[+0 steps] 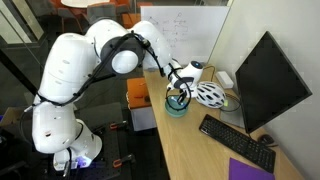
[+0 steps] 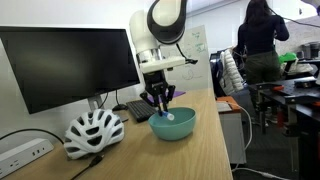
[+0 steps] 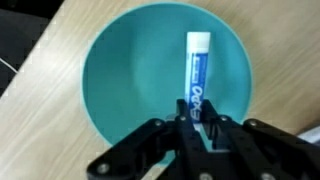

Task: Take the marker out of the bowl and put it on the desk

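So, my fingers [image 3: 181,118] hold the white blue-labelled marker [image 3: 198,65] over the small round teal bowl [image 3: 120,70].

Your marker [image 3: 198,70] is a white stick with blue lettering, held in your fingers over the bowl [image 3: 115,80], right of its centre in the wrist view. The bowl is small, round, teal and upright. It sits on the light wood desk [image 3: 275,40], near the desk's straight edge.
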### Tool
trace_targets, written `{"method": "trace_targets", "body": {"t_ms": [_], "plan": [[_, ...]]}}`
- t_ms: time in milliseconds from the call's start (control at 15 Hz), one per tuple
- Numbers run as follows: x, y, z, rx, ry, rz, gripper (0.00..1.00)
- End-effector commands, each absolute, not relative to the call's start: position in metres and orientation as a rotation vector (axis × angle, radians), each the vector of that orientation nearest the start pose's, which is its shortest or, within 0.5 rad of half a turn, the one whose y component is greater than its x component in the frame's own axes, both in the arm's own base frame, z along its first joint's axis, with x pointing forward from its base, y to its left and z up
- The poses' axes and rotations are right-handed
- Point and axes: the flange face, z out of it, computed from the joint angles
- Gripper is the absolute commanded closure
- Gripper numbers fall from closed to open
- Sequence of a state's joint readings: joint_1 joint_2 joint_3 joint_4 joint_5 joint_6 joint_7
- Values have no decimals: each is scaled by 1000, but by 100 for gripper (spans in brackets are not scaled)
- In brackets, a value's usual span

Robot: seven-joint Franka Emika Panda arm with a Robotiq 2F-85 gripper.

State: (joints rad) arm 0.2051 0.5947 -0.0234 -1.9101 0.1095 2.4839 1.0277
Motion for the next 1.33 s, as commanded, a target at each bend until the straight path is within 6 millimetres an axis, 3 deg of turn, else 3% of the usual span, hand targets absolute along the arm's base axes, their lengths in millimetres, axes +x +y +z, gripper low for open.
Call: {"method": "trace_targets", "body": {"t_ms": [0,200,533,667,1067,1267], "plan": [[608,84,225,-2699,1520,-28,95],[616,27,233,-2582,1768,-57,95],[614,-93,187,-2317,2165,-13,95],[610,-127,166,-2194,2300,10,95],[601,-173,126,-1780,2620,85,95],[597,-181,114,-1739,2661,88,95]]}}
